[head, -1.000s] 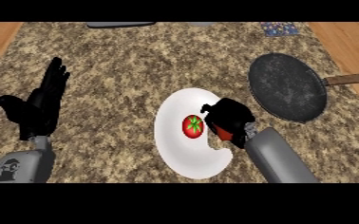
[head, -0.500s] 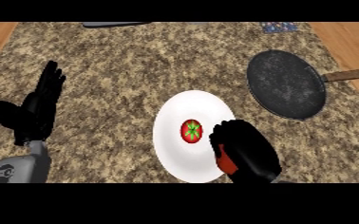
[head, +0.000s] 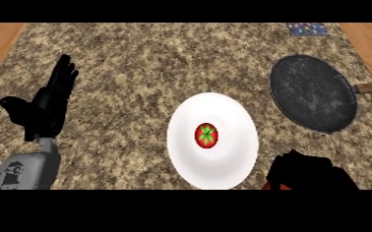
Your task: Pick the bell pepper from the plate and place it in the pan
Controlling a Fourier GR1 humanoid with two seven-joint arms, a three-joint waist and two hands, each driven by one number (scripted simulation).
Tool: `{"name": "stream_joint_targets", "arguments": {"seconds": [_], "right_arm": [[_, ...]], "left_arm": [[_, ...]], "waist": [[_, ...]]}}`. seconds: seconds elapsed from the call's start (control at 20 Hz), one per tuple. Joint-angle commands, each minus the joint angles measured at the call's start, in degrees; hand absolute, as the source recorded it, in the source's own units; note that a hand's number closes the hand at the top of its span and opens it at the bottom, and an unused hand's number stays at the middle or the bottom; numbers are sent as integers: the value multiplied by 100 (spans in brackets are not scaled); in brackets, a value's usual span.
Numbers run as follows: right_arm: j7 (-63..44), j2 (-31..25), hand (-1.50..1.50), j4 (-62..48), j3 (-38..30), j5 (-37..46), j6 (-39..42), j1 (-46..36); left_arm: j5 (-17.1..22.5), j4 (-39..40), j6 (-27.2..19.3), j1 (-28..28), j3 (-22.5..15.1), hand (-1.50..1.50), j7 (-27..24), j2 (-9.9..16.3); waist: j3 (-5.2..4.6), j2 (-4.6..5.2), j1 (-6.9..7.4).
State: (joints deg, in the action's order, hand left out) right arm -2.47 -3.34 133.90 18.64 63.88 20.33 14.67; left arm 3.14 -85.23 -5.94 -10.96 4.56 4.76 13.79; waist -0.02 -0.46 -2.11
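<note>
The right hand [head: 311, 171] is showing at the lower edge, and whether its fingers are apart or together cannot be told. Just to its left one white plate [head: 229, 169] is lying, and one red tomato [head: 207, 135] with a green top is sitting at its middle, apart from the hand. Beyond the hand, one dark pan [head: 313, 92] is lying. Far left, the left hand [head: 45, 105] is resting, fingers straight and apart.

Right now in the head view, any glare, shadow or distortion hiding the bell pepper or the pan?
Head view: no glare; flat, even light. The tomato shows whole at the middle of the white plate, which looks taller than wide. The pan is dark and unobstructed, with no clear cast shadow. The right hand is cut off by the lower edge; the left hand rests open at the left.
</note>
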Motion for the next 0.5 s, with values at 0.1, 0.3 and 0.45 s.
{"name": "stream_joint_targets", "arguments": {"seconds": [0.1,0.3,0.45], "right_arm": [[-391,324,150,166,-1283,-1665,126,-329],[-420,170,150,-696,-2798,-2386,509,-1543],[-92,-594,150,-1729,-3628,-2483,370,-2329]], "left_arm": [[3,30,78,-36,-110,0,-90,-129],[-11,16,166,-88,-27,0,-92,22],[-62,-120,166,173,-151,0,-241,-142]], "waist": [[8,64,176],[8,76,244],[5,62,260]]}}
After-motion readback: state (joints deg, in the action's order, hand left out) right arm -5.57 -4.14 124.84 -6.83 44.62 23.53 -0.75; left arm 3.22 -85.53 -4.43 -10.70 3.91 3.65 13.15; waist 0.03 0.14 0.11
